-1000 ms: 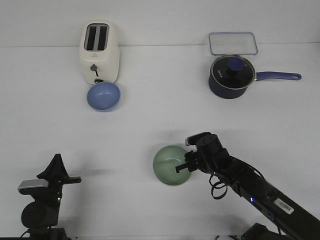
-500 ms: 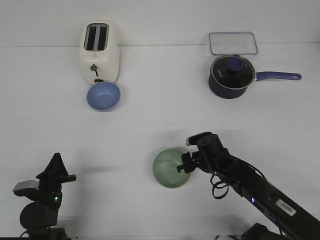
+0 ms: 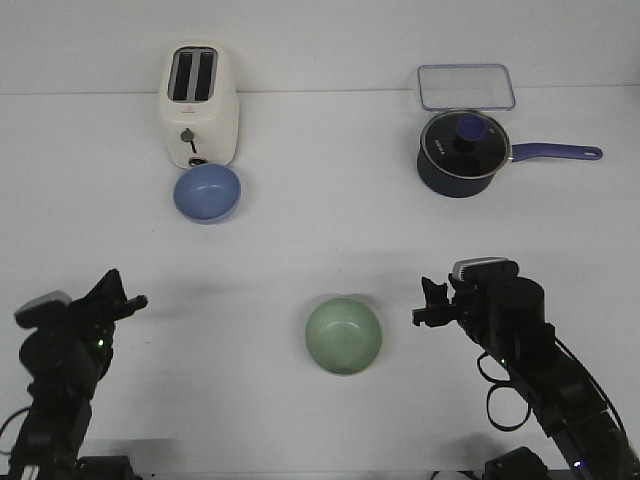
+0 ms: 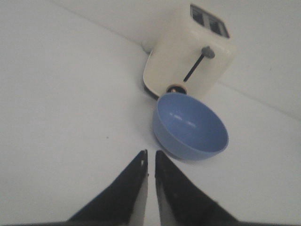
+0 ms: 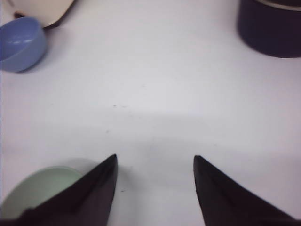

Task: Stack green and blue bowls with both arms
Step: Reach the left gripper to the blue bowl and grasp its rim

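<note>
The pale green bowl (image 3: 344, 336) sits upright on the white table at front centre; its rim also shows in the right wrist view (image 5: 35, 188). The periwinkle blue bowl (image 3: 208, 192) sits at the back left, just in front of the toaster, and shows in the left wrist view (image 4: 190, 126) and the right wrist view (image 5: 21, 44). My right gripper (image 3: 428, 303) is open and empty, a short way right of the green bowl, apart from it (image 5: 155, 160). My left gripper (image 3: 125, 290) is shut and empty at the front left, well short of the blue bowl (image 4: 150, 154).
A cream toaster (image 3: 198, 104) stands behind the blue bowl. A dark navy saucepan (image 3: 462, 152) with glass lid and long blue handle stands at the back right, with a clear rectangular lid (image 3: 466, 86) behind it.
My right gripper has let go of the green bowl and drawn back to the right. The bowl has settled flat. My left arm has moved forward and risen slightly.
</note>
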`<move>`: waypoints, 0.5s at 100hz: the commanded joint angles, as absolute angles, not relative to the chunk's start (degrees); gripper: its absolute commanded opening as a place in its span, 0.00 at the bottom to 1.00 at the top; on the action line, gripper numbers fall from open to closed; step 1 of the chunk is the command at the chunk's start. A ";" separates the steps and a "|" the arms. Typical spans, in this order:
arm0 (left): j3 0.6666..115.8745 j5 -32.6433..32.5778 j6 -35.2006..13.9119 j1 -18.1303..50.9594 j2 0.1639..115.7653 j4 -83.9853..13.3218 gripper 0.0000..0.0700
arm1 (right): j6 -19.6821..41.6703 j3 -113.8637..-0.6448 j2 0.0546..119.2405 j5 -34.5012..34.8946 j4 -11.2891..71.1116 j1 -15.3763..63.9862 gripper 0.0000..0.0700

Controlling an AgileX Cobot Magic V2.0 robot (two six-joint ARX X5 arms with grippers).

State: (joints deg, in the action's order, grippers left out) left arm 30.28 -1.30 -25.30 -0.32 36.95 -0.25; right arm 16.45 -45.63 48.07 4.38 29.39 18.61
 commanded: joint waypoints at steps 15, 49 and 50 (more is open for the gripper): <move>63.40 10.83 -20.38 -0.36 90.74 -0.30 0.68 | 13.56 -46.59 48.42 4.45 30.50 18.02 0.47; 77.87 10.83 -20.40 0.03 108.44 -4.89 0.63 | 13.43 -46.59 48.42 4.27 30.55 18.02 0.47; 77.97 10.83 -20.40 0.05 108.79 -4.86 0.62 | 13.43 -46.59 48.42 4.25 30.52 18.02 0.47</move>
State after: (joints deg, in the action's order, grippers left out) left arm 76.55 10.50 -21.52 -0.19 106.59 -4.78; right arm 13.82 -45.63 48.03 4.38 31.00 17.89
